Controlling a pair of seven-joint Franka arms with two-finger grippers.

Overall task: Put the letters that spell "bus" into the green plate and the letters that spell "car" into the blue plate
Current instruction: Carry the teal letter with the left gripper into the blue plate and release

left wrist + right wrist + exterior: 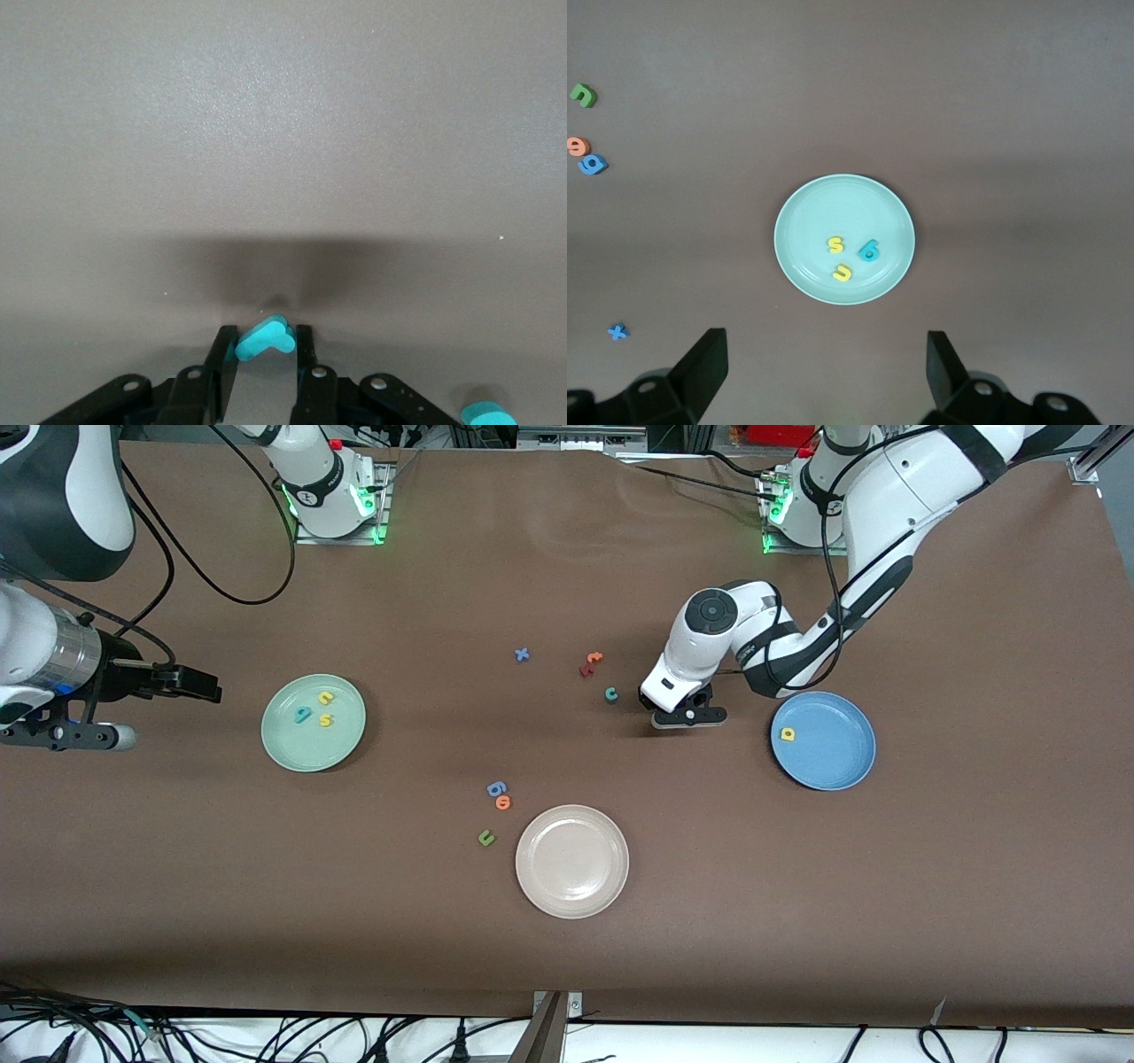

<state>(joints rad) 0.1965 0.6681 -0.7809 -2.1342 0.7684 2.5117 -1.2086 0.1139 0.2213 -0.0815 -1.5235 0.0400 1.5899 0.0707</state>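
I see my left pincer [689,716] low on the counter [567,921], between the teal c [611,694] and the blue plate [850,775]. In the left wrist view its fingers [306,341] are pressed on a teal letter [264,337], the r as far as I can tell, which is tilted between them; another teal piece [487,413] lies just beside them on the cloth. The blue plate has the yellow a [787,733] in it. My right pincer [190,682] waits in the air with its fingers wide apart and empty, toward the right arm's end of the counter, beside the green plate [292,753]. In this plate I see the teal b [303,714], the yellow u [326,698] and the yellow s [326,720], close together. The orange t [594,658] touches a dark red letter [586,670], and they lie a little farther from the front camera than the c. A blue x [522,654] lies apart from them, toward the right arm's end. Nearer to the camera there is a cream plate [602,895], with nothing in it. Beside it are a blue letter [496,788], an orange e [503,802] touching it, and a green u [485,837].
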